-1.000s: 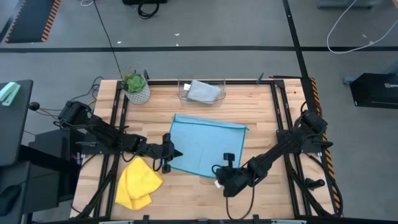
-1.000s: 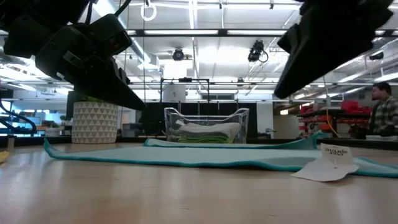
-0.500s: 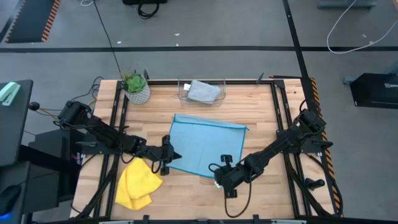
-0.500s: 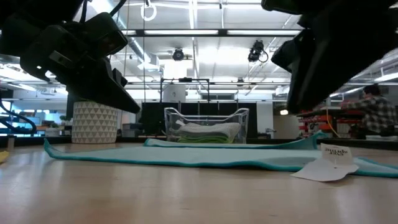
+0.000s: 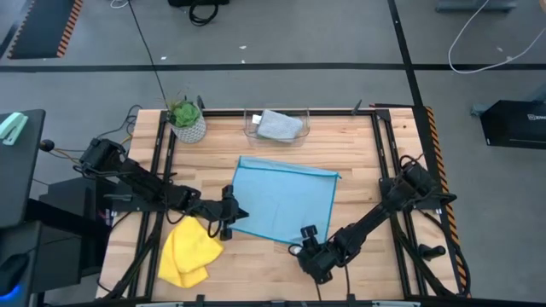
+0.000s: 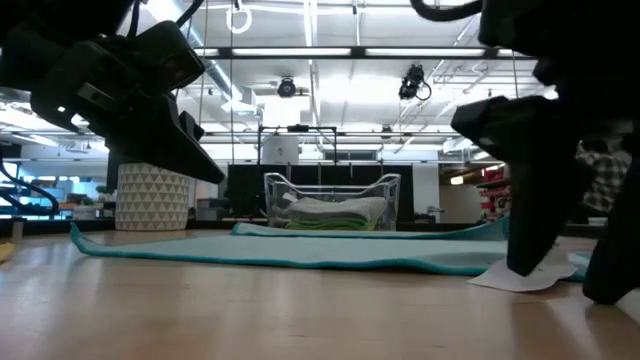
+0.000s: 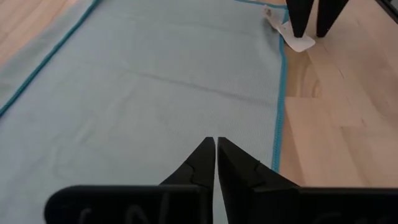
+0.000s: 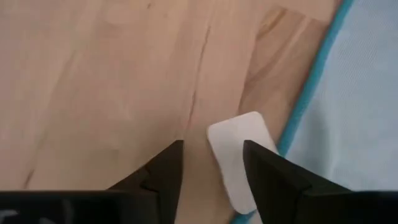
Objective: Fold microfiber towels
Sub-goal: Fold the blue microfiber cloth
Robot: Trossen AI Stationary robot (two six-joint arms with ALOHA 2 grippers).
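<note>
**A:** Blue towel (image 5: 284,202) lies spread flat mid-table. The right gripper (image 5: 305,238) hangs over its near corner, fingers parted around the white tag (image 8: 239,158), holding nothing.

**B:** And the left gripper (image 5: 236,212)?

**A:** Pinched closed and empty, at the towel's left edge.

**B:** Best to pinch cloth, not just tag, I'd say, then lift both corners evenly so the fold lands square.
</note>
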